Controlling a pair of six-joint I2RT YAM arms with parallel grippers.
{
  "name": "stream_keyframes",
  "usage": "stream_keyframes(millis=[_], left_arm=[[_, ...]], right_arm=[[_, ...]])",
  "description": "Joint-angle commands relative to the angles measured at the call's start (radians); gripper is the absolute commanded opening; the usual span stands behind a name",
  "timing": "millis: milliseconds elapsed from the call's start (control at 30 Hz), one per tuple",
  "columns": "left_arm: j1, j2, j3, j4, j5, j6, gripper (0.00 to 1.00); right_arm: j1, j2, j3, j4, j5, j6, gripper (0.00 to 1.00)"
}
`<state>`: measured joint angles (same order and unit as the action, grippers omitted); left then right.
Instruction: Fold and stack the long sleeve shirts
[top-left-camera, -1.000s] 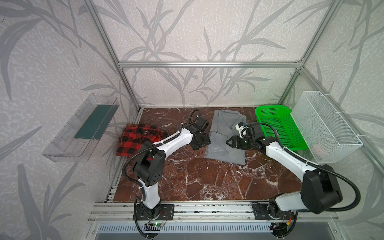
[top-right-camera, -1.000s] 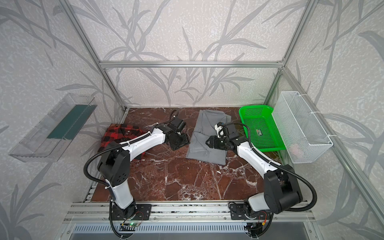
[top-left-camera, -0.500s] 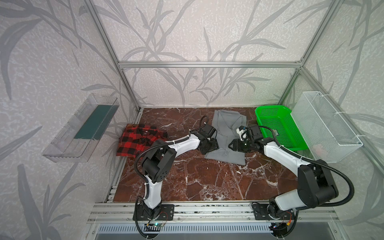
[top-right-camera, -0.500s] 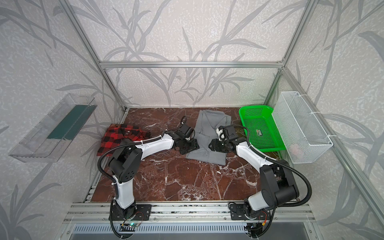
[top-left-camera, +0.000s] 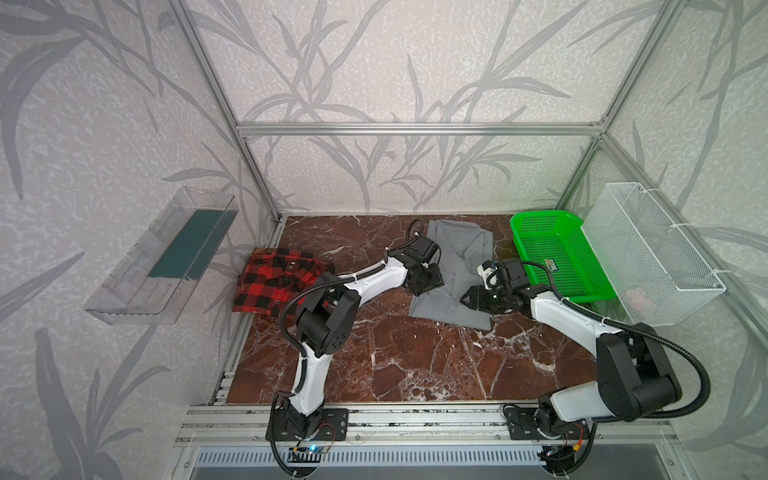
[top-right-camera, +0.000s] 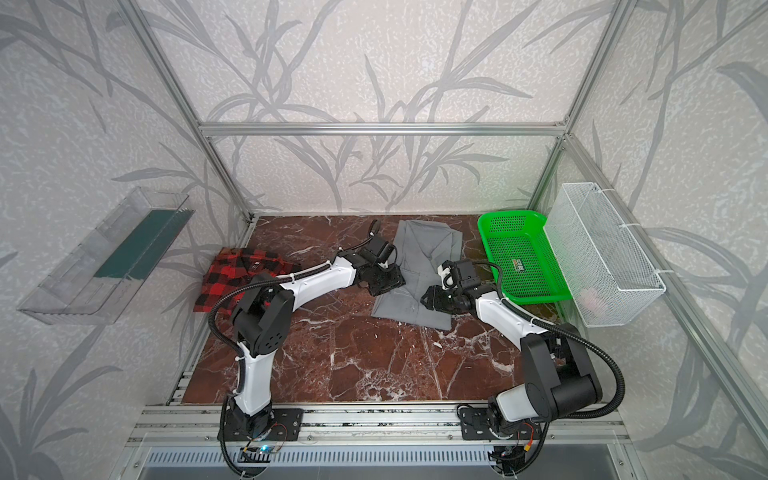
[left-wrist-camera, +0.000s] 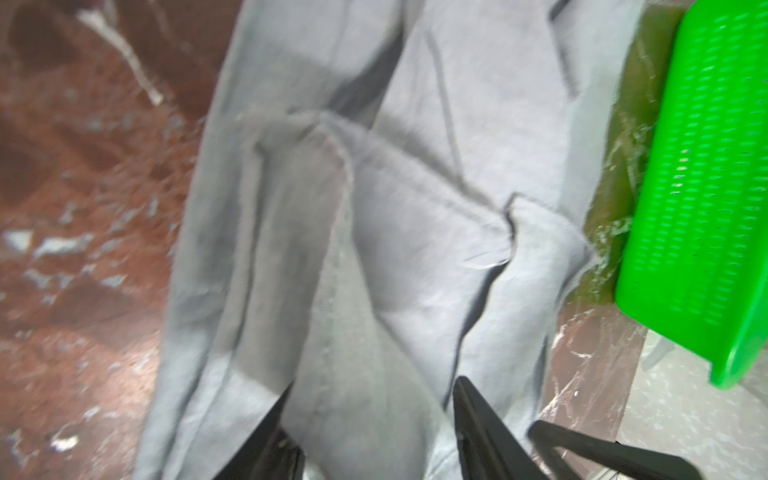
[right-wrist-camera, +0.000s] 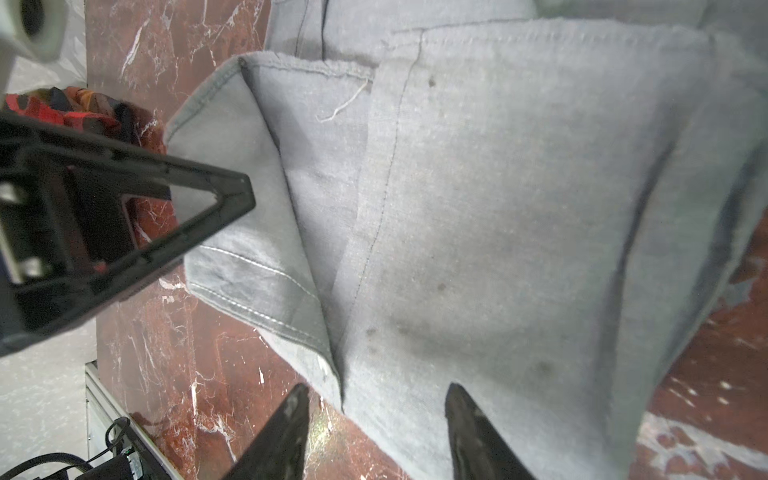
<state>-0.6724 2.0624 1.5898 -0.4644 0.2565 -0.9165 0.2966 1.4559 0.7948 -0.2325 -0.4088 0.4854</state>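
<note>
Left hand (top-left-camera: 426, 283) and right hand (top-left-camera: 466, 297) are both held spread over the near half of the gray shirt (top-left-camera: 457, 249), laid far centre on the tabletop (top-left-camera: 415, 361). The plaid shirt (top-left-camera: 278, 282) is seen far left. Should only one layer be pinched, a skewed fold is risked.

**A:** Gray shirt (top-right-camera: 417, 266)?
**B:** Flat on the marble surface (top-right-camera: 374, 357), toward the back, collar end nearest the rear wall, partly folded.
**A:** Tools?
**B:** Left tool (top-right-camera: 384, 282) at the shirt's left edge. Right tool (top-right-camera: 430, 297) on its right side, nearer the hem. Both low on the cloth, and the jaw spread is unreadable from up here.
**A:** Plaid shirt (top-right-camera: 237, 274)?
**B:** Bunched at the surface's left edge, well apart from the gray one, partly behind the left arm.
**A:** Surroundings?
**B:** Green basket (top-right-camera: 509, 217) just right of the gray shirt. White wire basket (top-right-camera: 602, 249) on the right wall, clear bin (top-right-camera: 104, 257) on the left wall.
</note>
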Motion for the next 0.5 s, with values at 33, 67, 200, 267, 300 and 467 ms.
stream_keyframes(millis=[33, 67, 200, 267, 300, 467], left_arm=[[0.0, 0.055, 0.122, -0.122, -0.006, 0.016, 0.57], [0.0, 0.067, 0.151, -0.144, -0.008, 0.017, 0.57], [-0.003, 0.139, 0.306, -0.235, -0.025, 0.008, 0.6], [-0.004, 0.191, 0.414, -0.305, -0.039, 0.002, 0.62], [-0.003, 0.218, 0.469, -0.342, -0.046, 0.003, 0.63], [0.013, 0.376, 0.853, -0.573, -0.135, 0.032, 0.64]], right_arm=[[-0.008, -0.012, -0.024, 0.042, -0.019, 0.02, 0.53], [-0.007, -0.012, -0.027, 0.045, -0.019, 0.021, 0.53], [-0.016, -0.02, -0.031, 0.045, -0.009, 0.024, 0.53], [-0.022, -0.037, -0.036, 0.041, 0.006, 0.025, 0.53], [-0.023, -0.046, -0.038, 0.041, 0.01, 0.024, 0.53], [-0.026, -0.078, -0.028, 0.004, 0.036, 0.003, 0.52]])
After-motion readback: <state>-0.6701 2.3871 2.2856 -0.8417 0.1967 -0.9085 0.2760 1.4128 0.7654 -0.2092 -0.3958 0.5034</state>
